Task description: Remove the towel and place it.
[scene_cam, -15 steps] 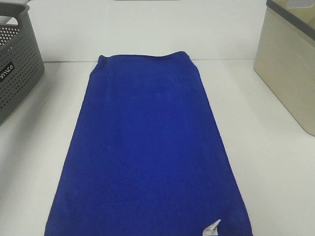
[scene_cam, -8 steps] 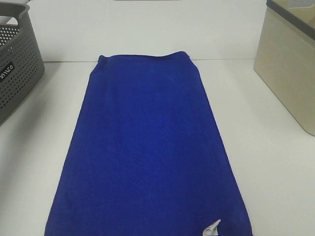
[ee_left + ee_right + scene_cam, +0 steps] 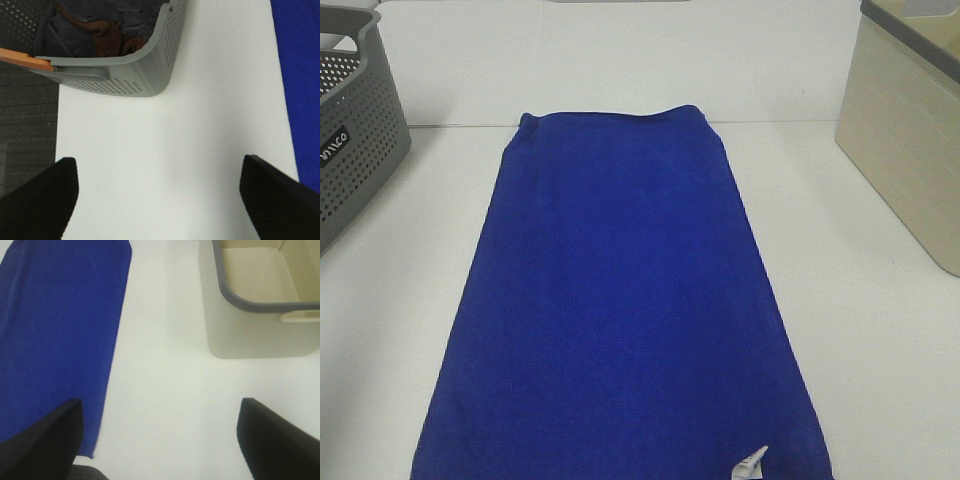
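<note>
The towel [image 3: 620, 310], deep royal blue, lies spread flat lengthwise down the middle of the white table, with a small white tag [image 3: 752, 464] at its near right corner. Neither gripper shows in the exterior high view. In the left wrist view my left gripper [image 3: 159, 197] hangs open over bare table, and the towel's edge [image 3: 302, 85] runs along one side of it. My right gripper [image 3: 159, 437] is open too, above bare table between the towel [image 3: 55, 335] and a beige bin; one black finger [image 3: 42, 442] overlaps the towel's edge. Nothing is held.
A grey perforated basket [image 3: 355, 130] stands at the far left of the table; the left wrist view shows dark cloths inside this basket [image 3: 125, 75]. A beige bin [image 3: 910, 130] with a grey rim stands at the far right, empty inside [image 3: 260, 280].
</note>
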`<action>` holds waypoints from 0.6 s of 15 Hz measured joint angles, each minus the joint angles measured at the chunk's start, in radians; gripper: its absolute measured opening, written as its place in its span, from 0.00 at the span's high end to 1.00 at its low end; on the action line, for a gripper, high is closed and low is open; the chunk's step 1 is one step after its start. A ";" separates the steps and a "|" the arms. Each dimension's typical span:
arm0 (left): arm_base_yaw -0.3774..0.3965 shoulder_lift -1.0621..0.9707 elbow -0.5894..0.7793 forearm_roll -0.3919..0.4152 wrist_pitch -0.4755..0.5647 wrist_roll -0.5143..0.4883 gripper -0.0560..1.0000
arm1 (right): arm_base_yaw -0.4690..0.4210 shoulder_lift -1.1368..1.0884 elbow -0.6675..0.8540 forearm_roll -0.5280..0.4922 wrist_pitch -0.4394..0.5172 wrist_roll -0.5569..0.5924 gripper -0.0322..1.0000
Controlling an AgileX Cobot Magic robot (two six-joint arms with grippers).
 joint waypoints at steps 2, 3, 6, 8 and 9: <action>0.000 -0.152 0.135 0.016 -0.065 0.001 0.16 | 0.000 -0.130 0.139 -0.043 0.000 -0.001 0.18; 0.000 -0.222 0.192 0.019 -0.078 0.001 0.16 | 0.000 -0.192 0.212 -0.054 0.000 -0.001 0.18; 0.000 -0.405 0.348 0.022 -0.111 -0.010 0.16 | 0.000 -0.363 0.375 -0.057 0.001 -0.003 0.18; 0.000 -0.495 0.410 0.022 -0.127 -0.014 0.16 | 0.000 -0.468 0.440 -0.057 0.001 -0.003 0.18; 0.000 -0.545 0.435 0.020 -0.127 -0.014 0.16 | 0.000 -0.512 0.463 -0.057 0.001 -0.003 0.18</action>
